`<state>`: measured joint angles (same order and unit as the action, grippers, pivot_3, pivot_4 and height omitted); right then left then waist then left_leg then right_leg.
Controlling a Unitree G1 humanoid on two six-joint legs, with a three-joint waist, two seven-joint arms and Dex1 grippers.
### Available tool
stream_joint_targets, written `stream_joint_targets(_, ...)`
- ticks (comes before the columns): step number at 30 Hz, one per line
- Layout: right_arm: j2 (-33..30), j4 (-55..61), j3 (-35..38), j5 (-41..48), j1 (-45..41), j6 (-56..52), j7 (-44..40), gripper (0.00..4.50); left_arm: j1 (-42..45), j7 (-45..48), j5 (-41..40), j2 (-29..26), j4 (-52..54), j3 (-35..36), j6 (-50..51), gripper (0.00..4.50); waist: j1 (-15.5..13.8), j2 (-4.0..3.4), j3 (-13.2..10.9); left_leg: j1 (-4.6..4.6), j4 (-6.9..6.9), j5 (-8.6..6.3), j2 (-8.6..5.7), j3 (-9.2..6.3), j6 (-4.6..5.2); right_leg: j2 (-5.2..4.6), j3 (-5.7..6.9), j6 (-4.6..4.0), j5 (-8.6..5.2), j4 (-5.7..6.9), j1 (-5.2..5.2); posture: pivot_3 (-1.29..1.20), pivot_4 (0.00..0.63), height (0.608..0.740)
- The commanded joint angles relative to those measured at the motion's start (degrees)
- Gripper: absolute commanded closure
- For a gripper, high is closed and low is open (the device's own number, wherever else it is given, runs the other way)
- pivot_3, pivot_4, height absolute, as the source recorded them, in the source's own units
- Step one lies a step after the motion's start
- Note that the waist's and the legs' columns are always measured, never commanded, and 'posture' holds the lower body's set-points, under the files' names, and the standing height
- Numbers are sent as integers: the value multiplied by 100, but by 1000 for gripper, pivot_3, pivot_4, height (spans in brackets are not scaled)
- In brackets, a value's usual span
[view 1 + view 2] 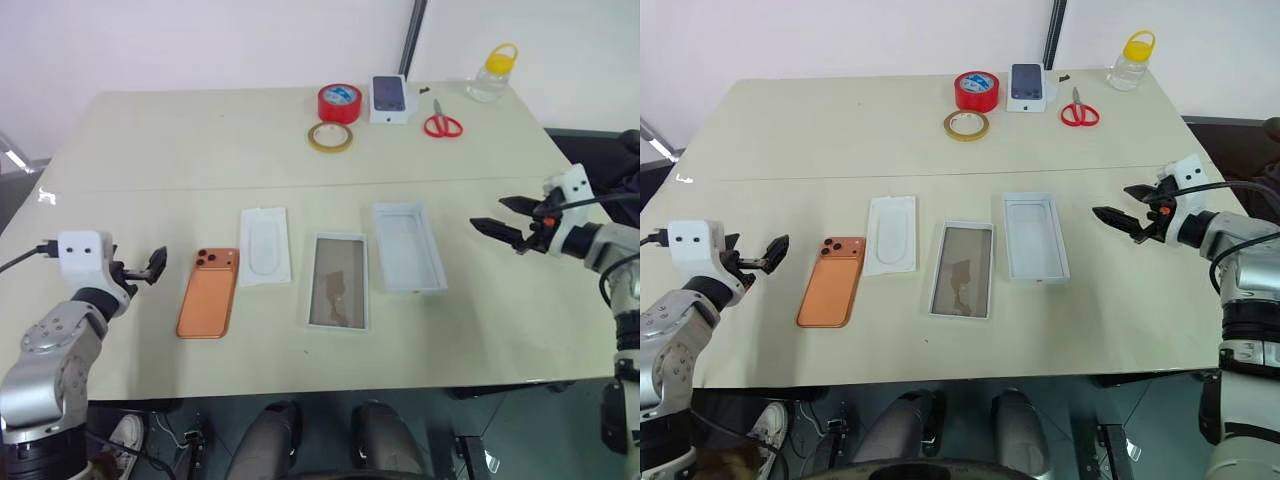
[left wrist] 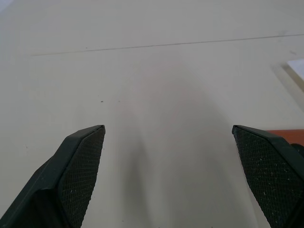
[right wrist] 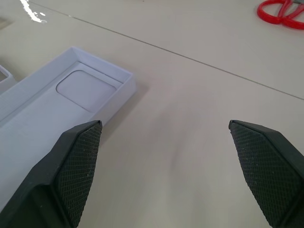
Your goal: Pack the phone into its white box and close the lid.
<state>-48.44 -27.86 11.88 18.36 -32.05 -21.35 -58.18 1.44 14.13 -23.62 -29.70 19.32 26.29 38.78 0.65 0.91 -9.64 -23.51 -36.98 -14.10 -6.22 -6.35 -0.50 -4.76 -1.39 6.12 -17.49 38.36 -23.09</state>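
The copper-orange phone [image 1: 209, 292] lies back up on the table, its camera cluster at the far end. To its right lie a flat white insert [image 1: 265, 246], then the white box [image 1: 338, 281] with its brownish floor, then the all-white lid [image 1: 408, 246] with its open side up. My left gripper [image 1: 155, 265] hovers open just left of the phone, nothing between its fingers. The left wrist view has a sliver of the phone [image 2: 286, 136] beside one finger. My right gripper [image 1: 490, 212] stands open to the right of the lid [image 3: 61, 99], pointing toward it, and is empty.
At the table's far side are a red tape roll [image 1: 339, 102], a tan tape ring [image 1: 330, 137], a dark-screened phone on a small white box [image 1: 390, 98], red scissors [image 1: 442, 123] and a yellow-capped bottle [image 1: 492, 72]. The table's front edge [image 1: 320, 388] runs close below the boxes.
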Motion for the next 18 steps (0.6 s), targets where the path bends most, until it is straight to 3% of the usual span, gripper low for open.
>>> stream_joint_targets(1, -9, 12, 58, 8, -160, 132, 4, 36, 92, -66, -27, -9, 240, 118, -30, 0, -2, 0, 0, 0, 0, 0, 0, 0, 0, 0, 0, 0, 0, 0, 0, 0, 150, 740)
stream_joint_targets(8, 91, 330, 5, 35, -83, 66, 37, 36, 97, -80, -75, 26, 297, 77, 25, 0, 4, 0, 0, 0, 0, 0, 0, 0, 0, 0, 0, 0, 0, 0, 0, 0, 150, 740)
stream_joint_targets(14, 163, 1401, -169, 124, 133, -214, 39, 36, 553, -171, -289, 210, 334, -223, 443, 0, -5, 0, 0, 0, -1, 0, 0, -1, 0, 0, 1, 0, 0, 0, 1, 0, 150, 740)
stream_joint_targets(18, 345, 2359, -391, 233, 291, -472, 123, 36, 1017, -12, -411, 336, 555, -983, 786, 0, -8, 0, 0, -1, -1, 0, -1, -1, 0, 0, 1, 0, 0, 0, 0, 0, 150, 740)
